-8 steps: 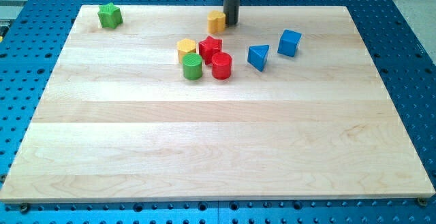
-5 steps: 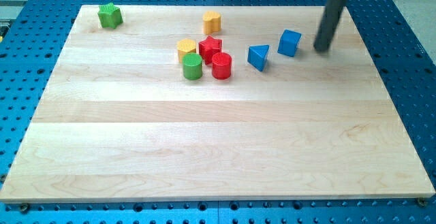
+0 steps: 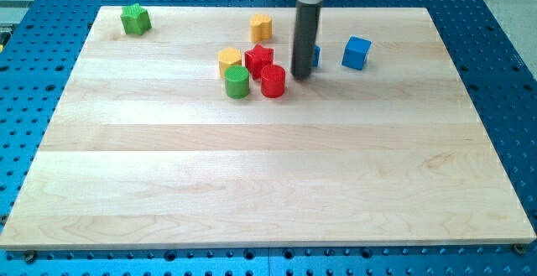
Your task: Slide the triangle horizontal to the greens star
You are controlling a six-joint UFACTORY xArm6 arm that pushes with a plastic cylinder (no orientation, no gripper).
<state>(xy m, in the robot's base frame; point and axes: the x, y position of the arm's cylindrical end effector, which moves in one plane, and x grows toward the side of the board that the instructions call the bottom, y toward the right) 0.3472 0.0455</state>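
My tip (image 3: 300, 76) just right of red cylinder (image 3: 273, 81) — blue triangle (image 3: 315, 55) mostly hidden behind.

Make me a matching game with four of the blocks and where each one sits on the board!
Things:
1. green star
2. blue cube
3. green cylinder
4. blue triangle

Places:
A. mostly hidden behind the rod, just above my tip
B. far corner at the view's top left
C. farthest toward the view's right
D. just left of the red cylinder, below the yellow block

Pairs: 1-B, 2-C, 3-D, 4-A
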